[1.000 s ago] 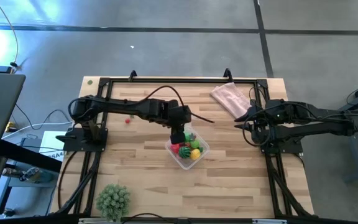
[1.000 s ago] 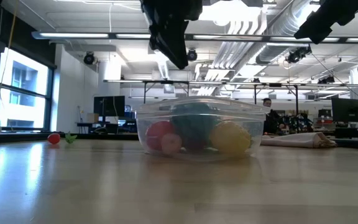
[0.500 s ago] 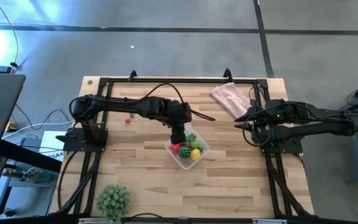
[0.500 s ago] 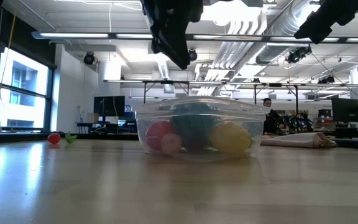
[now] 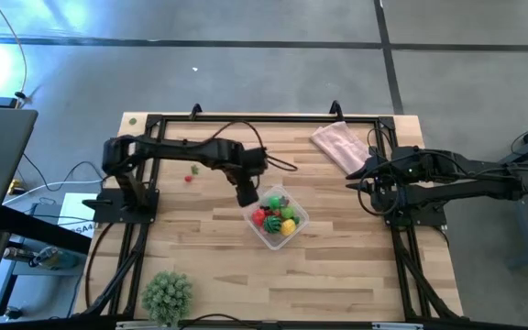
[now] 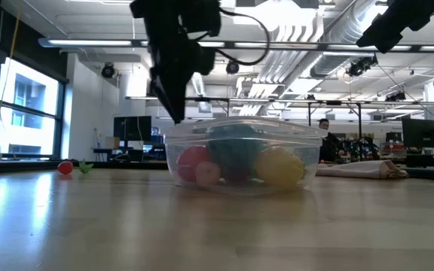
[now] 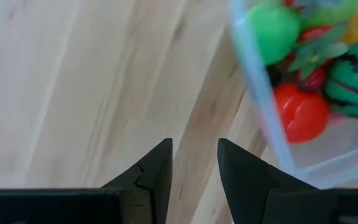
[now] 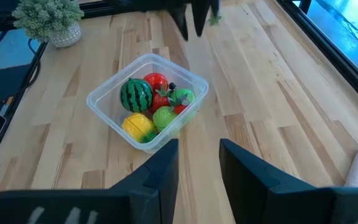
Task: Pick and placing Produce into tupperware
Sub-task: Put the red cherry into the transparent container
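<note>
**Inspector:** Produce status first. Most of it sits inside the tupperware [image 5: 276,220] near mid-table: a dark-striped green piece [image 8: 136,95], a yellow one [image 8: 137,127], a light green one [image 8: 164,116] and a red one [image 8: 156,81]. One small red piece [image 5: 188,178] with a bit of green beside it lies loose on the table [image 5: 337,275], well apart from the container, toward the left arm's base.

**Operator:** Grippers?

**Inspector:** Left gripper [image 5: 246,193] hangs just beside the container's rim, above bare wood, fingers parted a narrow gap and holding nothing. Right gripper [image 8: 197,155] waits at its own side, pointed at the container, fingers likewise apart and empty.

**Operator:** Handling of the loose piece?

**Inspector:** My judgement: a light, hard, smooth plastic toy, likely to skid or roll on the wood if nudged off-centre. Take it across its widest part, fingers straddling it squarely, closing gently. The green bit beside it may be a leaf or a separate item; too small to tell.

**Operator:** And the container?

**Inspector:** Thin clear walls, probably light enough to slide if bumped. Drop from above, clear of the rim.
</note>
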Robot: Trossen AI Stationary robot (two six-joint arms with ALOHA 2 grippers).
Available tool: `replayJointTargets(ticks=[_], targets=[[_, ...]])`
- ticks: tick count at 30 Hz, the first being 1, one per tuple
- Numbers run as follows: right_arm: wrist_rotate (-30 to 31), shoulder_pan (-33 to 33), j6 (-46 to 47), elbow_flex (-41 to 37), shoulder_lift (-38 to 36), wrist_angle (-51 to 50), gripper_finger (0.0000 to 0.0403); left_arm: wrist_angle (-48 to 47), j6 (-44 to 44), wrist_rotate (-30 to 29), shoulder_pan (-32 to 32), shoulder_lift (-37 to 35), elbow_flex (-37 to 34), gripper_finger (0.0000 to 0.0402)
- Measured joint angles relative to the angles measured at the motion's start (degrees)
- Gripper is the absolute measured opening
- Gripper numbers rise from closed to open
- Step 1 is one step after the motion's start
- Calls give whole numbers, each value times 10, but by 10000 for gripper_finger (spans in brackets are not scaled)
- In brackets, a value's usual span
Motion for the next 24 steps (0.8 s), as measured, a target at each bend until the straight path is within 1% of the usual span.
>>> replayJointTargets(ticks=[4, 8, 11, 17, 21, 24], targets=[[0, 0, 0, 0, 0, 0, 105, 1, -50, -9, 28, -52, -43, 117], [0, 0, 1, 0, 0, 0, 105, -5, -125, -51, 57, -112, -86, 117], [0, 0, 0, 0, 0, 0, 105, -23, -194, -70, 77, -147, -122, 117], [0, 0, 1, 0, 0, 0, 105, -81, -352, -67, 101, -185, -190, 118], [0, 0, 0, 0, 0, 0, 105, -96, -402, -55, 113, -196, -242, 118], [0, 0, 0, 0, 0, 0, 105, -73, -417, -44, 116, -207, -272, 118]])
